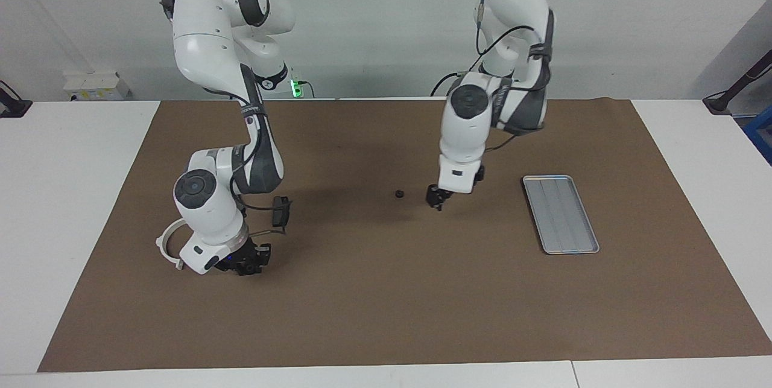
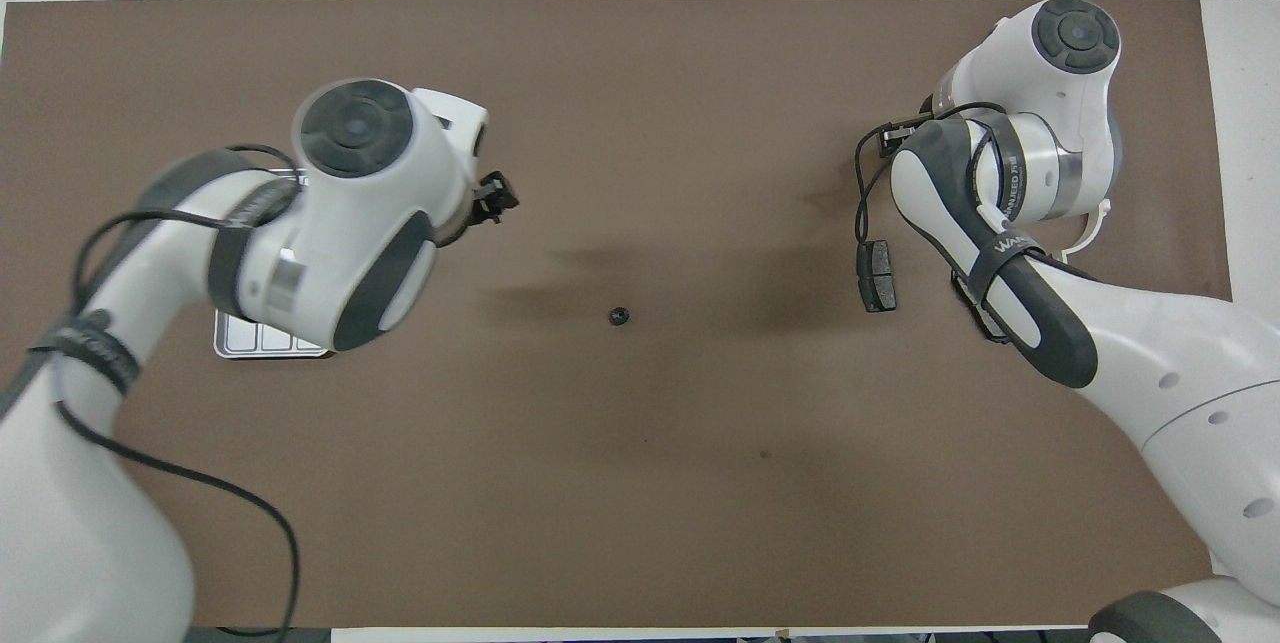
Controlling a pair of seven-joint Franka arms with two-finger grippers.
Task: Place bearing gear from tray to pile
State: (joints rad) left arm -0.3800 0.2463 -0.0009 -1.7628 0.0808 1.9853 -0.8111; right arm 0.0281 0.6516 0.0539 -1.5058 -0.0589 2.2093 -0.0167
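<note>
The small black bearing gear (image 1: 398, 194) (image 2: 619, 315) lies on the brown mat mid-table, between the tray and the pile. The silver ridged tray (image 1: 561, 214) holds nothing that shows; in the overhead view only a corner of the tray (image 2: 265, 345) shows under the left arm. My left gripper (image 1: 437, 200) (image 2: 495, 198) hangs well above the mat between the gear and the tray, apart from the gear. The pile's white half-ring bracket (image 1: 166, 243) (image 2: 1092, 228) and one dark plate (image 1: 281, 210) (image 2: 878, 275) lie by my right gripper (image 1: 252, 262), which is low over the mat beside the bracket.
The brown mat (image 1: 386, 303) covers most of the white table. A white box (image 1: 96, 86) sits at the table's edge near the robots, at the right arm's end. A blue object (image 1: 763, 128) stands off the left arm's end.
</note>
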